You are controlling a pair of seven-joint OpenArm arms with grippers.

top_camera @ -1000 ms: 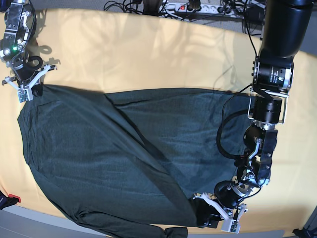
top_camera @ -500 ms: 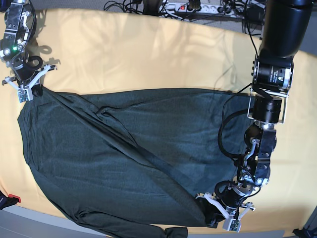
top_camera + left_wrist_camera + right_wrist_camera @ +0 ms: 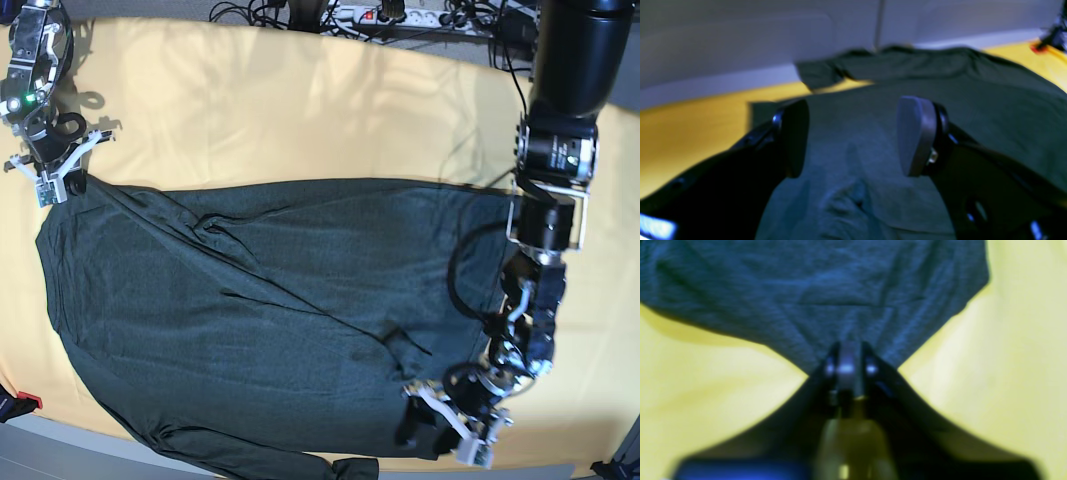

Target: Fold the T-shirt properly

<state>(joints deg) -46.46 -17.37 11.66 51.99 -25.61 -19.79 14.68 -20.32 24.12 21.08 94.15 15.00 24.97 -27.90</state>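
The dark teal-grey T-shirt (image 3: 250,320) lies spread flat on the yellow table (image 3: 300,100), with a sleeve trailing off the front edge. At the shirt's near right corner my left gripper (image 3: 432,432) stands open. In the left wrist view its fingers (image 3: 915,136) straddle loose fabric (image 3: 973,100) without pinching it. At the shirt's far left corner my right gripper (image 3: 58,188) is shut on the cloth. In the right wrist view the fabric (image 3: 806,290) puckers to a point at the narrow tips of the right gripper (image 3: 848,348).
A power strip and cables (image 3: 390,15) run along the table's back edge. A small red object (image 3: 25,402) sits at the front left corner. The table's front edge runs just below the shirt. Bare yellow surface lies behind the shirt.
My left gripper has opened and let go of the fabric. The diagonal fold across the shirt has dropped and flattened, leaving small wrinkles. The right arm has stayed at its corner.
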